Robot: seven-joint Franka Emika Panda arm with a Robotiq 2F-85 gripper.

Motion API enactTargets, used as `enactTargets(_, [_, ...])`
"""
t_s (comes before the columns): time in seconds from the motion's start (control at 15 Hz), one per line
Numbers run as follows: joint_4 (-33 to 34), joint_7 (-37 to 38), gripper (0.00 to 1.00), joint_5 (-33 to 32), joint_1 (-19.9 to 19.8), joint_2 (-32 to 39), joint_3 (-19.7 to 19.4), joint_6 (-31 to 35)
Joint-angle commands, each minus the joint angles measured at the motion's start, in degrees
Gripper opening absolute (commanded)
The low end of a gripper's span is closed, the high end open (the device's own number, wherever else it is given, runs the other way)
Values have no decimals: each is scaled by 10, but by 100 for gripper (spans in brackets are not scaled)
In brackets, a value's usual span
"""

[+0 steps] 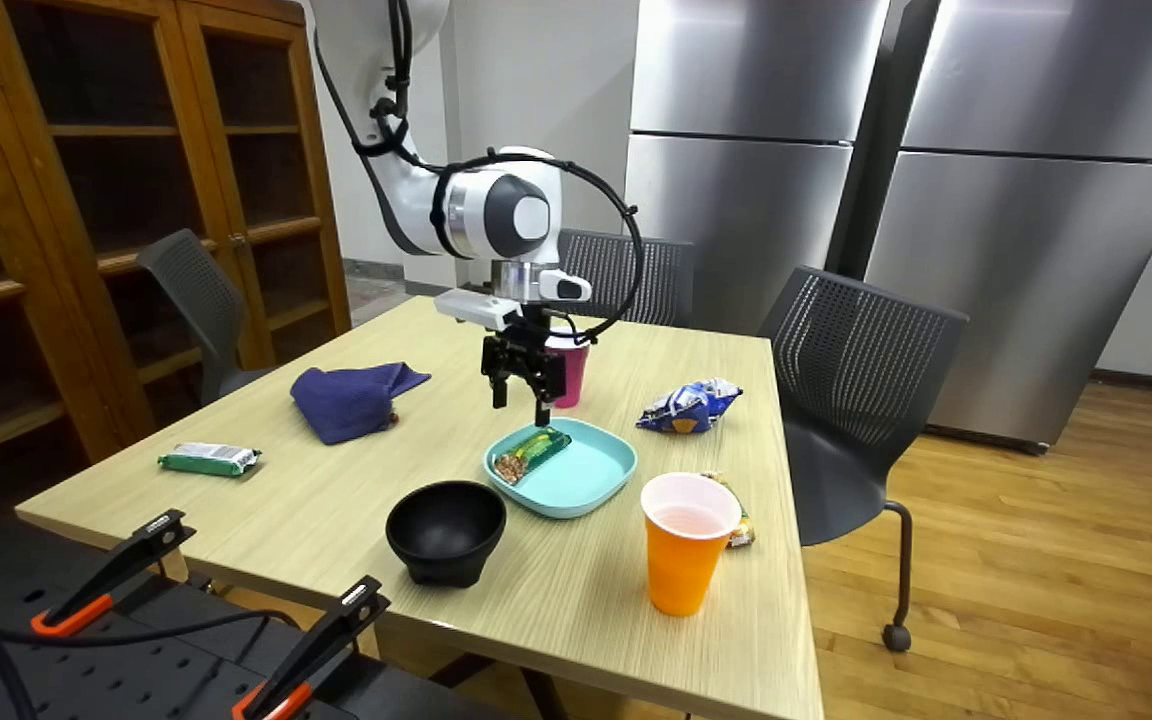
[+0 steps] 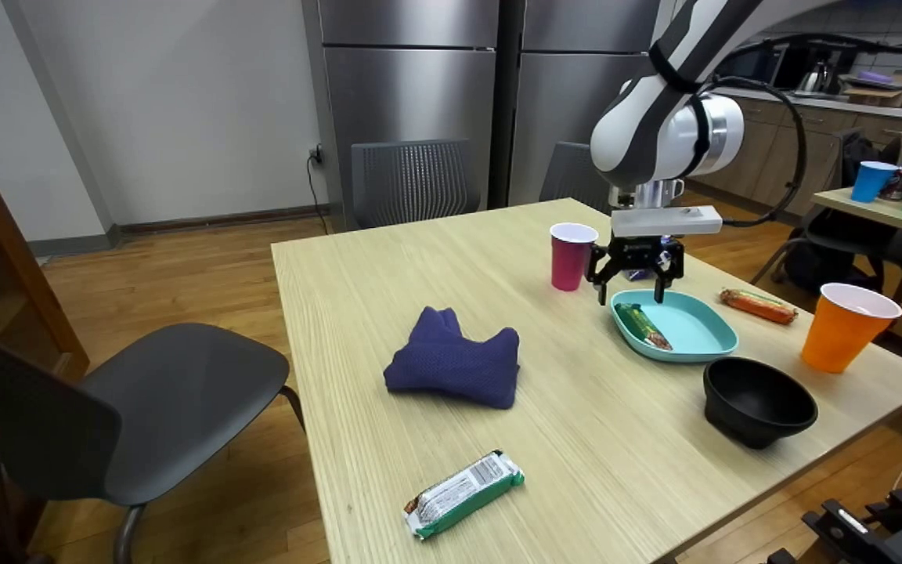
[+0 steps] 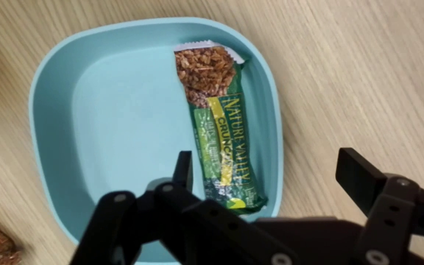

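- Gripper (image 2: 630,301): released, fingers spread wide; hangs above one side of light-blue plate (image 3: 116,110).
- Green granola bar (image 3: 223,140): below tool, apart from fingers; lies lengthwise along plate's inner wall.
- Wrist view: one finger over plate floor, opp. finger over tabletop (image 3: 344,73) past rim; bar & rim show btw. the two.
- Magenta cup (image 2: 570,262): upright, nr. tool in both ext. views.
- Black bowl (image 1: 446,530): past plate from tool, nr. rim; orange cup (image 1: 684,560) farther out, nr. tabletop's edge.
- Room: broad stretch of tabletop btw. tool & dark-blue cloth (image 2: 459,368); plate floor extends from bar to opp. wall, w/ orange-wrapped bar (image 2: 759,305) beyond.
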Motion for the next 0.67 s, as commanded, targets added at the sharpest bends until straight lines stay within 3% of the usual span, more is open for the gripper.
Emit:
enactTargets(0.0, [-24,-30,100,-39,29,-22,17,4])
enactTargets(0.6, [-90,-109,100,-107,84,-67,67,7])
